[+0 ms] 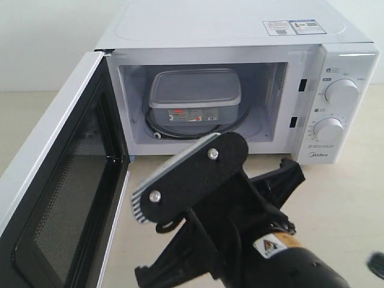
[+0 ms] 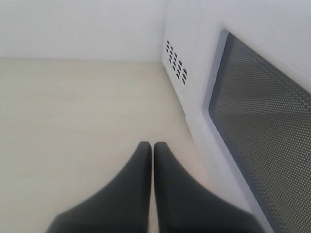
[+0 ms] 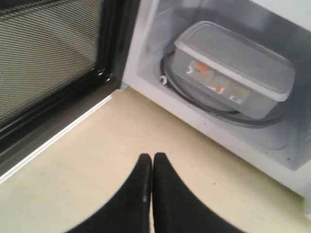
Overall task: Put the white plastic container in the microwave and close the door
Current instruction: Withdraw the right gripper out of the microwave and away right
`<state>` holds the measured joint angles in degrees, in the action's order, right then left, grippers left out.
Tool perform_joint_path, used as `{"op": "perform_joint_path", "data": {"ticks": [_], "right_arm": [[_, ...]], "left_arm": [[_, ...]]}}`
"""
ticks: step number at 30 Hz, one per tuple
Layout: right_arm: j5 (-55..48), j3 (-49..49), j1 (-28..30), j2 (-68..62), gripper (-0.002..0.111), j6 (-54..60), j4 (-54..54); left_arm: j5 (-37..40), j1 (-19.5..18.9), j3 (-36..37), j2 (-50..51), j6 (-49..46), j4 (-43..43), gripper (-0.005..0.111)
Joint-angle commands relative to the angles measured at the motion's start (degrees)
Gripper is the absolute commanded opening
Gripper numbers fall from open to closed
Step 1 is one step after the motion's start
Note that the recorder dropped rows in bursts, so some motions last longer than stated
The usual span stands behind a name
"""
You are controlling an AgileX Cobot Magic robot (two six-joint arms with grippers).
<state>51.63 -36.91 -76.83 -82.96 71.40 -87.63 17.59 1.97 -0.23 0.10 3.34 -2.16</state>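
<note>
The white plastic container [image 1: 195, 96] sits lidded inside the microwave [image 1: 240, 24] on the round turntable, its red-and-dark label facing out. The door [image 1: 54, 192] stands swung wide open to the left. In the right wrist view my right gripper [image 3: 152, 156] is shut and empty above the table, in front of the open cavity and short of the container [image 3: 233, 73]. Its black arm [image 1: 210, 204] fills the exterior foreground. My left gripper [image 2: 152, 145] is shut and empty, low over the table beside the door's outer face [image 2: 262, 111].
Two round dials [image 1: 341, 93] sit on the microwave's right panel. Vent slots [image 2: 177, 60] mark the microwave's left side wall behind the door. The door's black inner frame [image 3: 48, 63] lies close to the right gripper. Beige tabletop [image 1: 336, 198] spreads around the microwave.
</note>
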Motion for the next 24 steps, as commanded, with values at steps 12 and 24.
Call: {"op": "perform_joint_path", "data": {"ticks": [12,24], "right_arm": [[-0.54,0.62,-7.71,5.67,0.0,0.95,-6.45],[-0.54,0.62,-7.71,5.67,0.0,0.86,-6.45]], "left_arm": [[-0.02,-0.18,0.23,-0.1,0.07,-0.01,0.004],[-0.02,-0.18,0.23,-0.1,0.07,-0.01,0.004]]}}
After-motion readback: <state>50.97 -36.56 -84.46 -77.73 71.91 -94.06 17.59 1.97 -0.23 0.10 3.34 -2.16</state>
